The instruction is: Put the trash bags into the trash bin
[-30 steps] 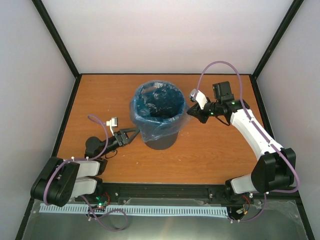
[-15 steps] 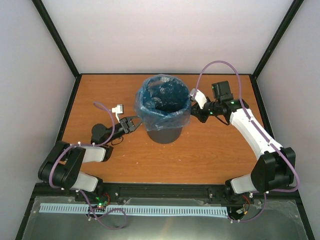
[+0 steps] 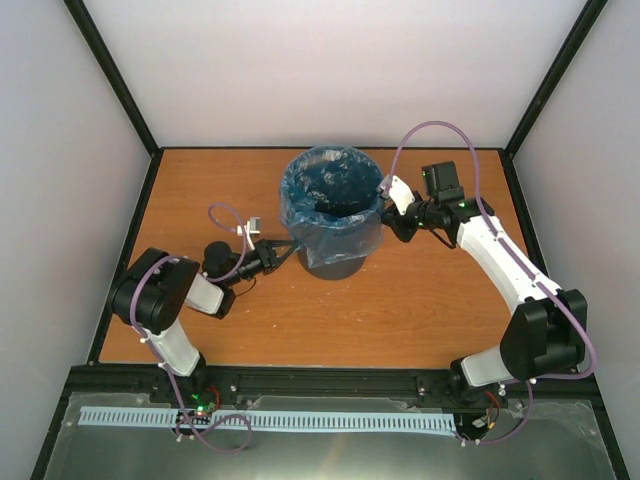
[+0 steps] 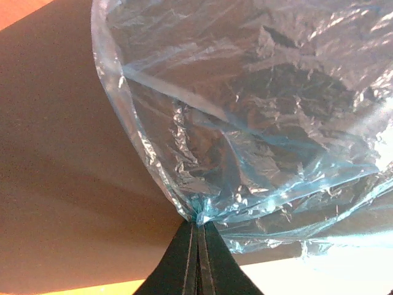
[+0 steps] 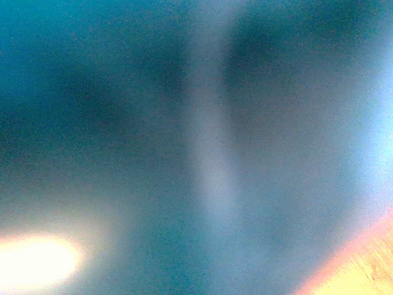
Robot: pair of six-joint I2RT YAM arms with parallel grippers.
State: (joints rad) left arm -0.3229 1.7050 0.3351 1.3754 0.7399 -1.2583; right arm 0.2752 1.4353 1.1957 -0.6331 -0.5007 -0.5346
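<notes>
Liner and bin, overhead and wrist views. The thin, translucent light-blue plastic trash bag (image 3: 335, 212) sat inside the dark grey, round, tapered plastic trash bin (image 3: 335, 269). Its mouth was turned out over the rim and its wrinkled skirt hung down the outer wall. The bin stood upright, long axis vertical, towards the back of the orange wooden table (image 3: 400, 300).

My left gripper (image 3: 285, 249) lay low against the bin's left side, and the skirt ran up and to the right from its tips. In the left wrist view my dark fingertips (image 4: 184, 264) were pressed together on a gathered pinch of the bag's hem (image 4: 198, 215), with the film fanning upward from that point. My right gripper (image 3: 393, 215) was at the rim on the opposite side, touching or just beside the bag. Its wrist camera gave only a blue blur, probably film pressed against the lens, so I could not tell how those jaws stood.

The left arm was therefore the one holding the loose edge, and any pull down the wall would start from there.

Against the frame one second earlier, my left arm had folded in and its gripper had come down and towards the bin. The bin had shifted slightly to the right and back, and the long skirt on its left had shortened. My right gripper had moved only a little along the rim.
</notes>
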